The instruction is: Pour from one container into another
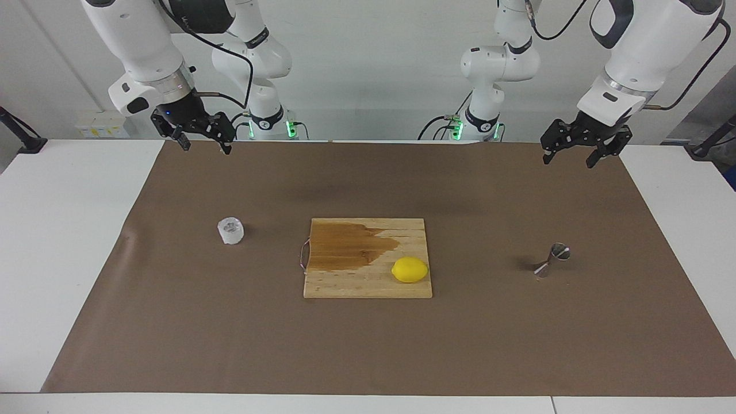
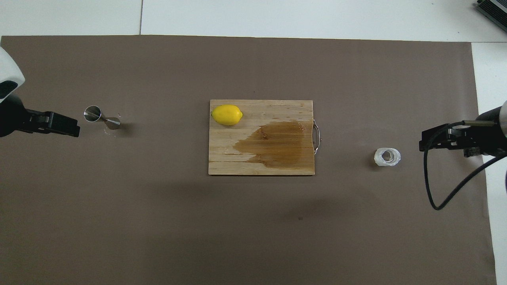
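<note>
The clear textured glass cup [image 1: 230,230] stands upright on the brown mat toward the right arm's end; it also shows in the overhead view [image 2: 387,156]. The steel hourglass jigger [image 1: 551,260] stands upright toward the left arm's end, also in the overhead view [image 2: 102,118]. My right gripper [image 1: 205,145] hangs open and empty in the air over the mat's right end, well apart from the cup. My left gripper [image 1: 568,158] hangs open and empty over the mat's left end, well apart from the jigger.
A wooden cutting board [image 1: 368,284] with a dark wet patch and a metal handle lies mid-mat between cup and jigger. A yellow lemon [image 1: 410,269] rests on the board's corner toward the jigger. The brown mat [image 1: 368,345] covers most of the white table.
</note>
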### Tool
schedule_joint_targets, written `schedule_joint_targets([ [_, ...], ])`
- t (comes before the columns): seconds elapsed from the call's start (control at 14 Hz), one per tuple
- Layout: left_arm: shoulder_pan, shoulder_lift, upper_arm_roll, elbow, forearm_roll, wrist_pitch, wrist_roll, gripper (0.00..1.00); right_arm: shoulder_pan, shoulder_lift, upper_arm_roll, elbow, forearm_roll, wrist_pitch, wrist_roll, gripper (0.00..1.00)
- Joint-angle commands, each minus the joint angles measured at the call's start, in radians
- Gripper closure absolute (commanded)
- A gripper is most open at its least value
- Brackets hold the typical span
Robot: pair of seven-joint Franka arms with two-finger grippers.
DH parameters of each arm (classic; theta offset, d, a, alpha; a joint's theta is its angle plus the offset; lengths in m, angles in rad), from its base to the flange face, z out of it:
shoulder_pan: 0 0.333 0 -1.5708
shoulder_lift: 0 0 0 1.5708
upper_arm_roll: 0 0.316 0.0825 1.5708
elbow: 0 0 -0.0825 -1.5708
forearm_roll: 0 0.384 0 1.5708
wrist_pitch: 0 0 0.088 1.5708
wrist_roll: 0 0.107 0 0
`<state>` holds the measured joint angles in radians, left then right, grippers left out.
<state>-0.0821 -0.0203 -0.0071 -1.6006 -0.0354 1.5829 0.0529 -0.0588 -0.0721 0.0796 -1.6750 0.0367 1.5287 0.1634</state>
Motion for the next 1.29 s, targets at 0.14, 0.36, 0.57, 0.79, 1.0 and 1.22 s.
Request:
schedule_joint_targets([
  [0.14, 0.06, 0.014, 0.002, 0.004, -0.075, 0.017, -0.076, 0.0, -0.012, -0.003, 0.003, -0.003, -0.003, -0.007, -0.028, 0.0],
  [0.36, 0.096, 0.069, 0.002, 0.043, -0.147, 0.019, -0.221, 0.0, -0.012, -0.003, 0.005, -0.003, -0.003, -0.007, -0.028, 0.0],
  [0.57, 0.145, 0.19, 0.004, 0.161, -0.198, -0.021, -0.355, 0.0, -0.012, -0.003, 0.003, -0.003, -0.003, -0.007, -0.028, 0.0],
  [0.79, 0.189, 0.279, 0.004, 0.211, -0.204, -0.031, -0.461, 0.0, -0.012, -0.003, 0.003, -0.003, -0.003, -0.007, -0.028, 0.0],
  [1.0, 0.238, 0.324, 0.004, 0.215, -0.262, 0.011, -0.571, 0.0, -0.012, -0.003, 0.005, -0.003, -0.003, -0.007, -0.028, 0.0],
  [1.22, 0.266, 0.416, 0.004, 0.252, -0.268, 0.022, -0.659, 0.0, -0.012, -0.003, 0.003, -0.003, -0.003, -0.007, -0.028, 0.0],
])
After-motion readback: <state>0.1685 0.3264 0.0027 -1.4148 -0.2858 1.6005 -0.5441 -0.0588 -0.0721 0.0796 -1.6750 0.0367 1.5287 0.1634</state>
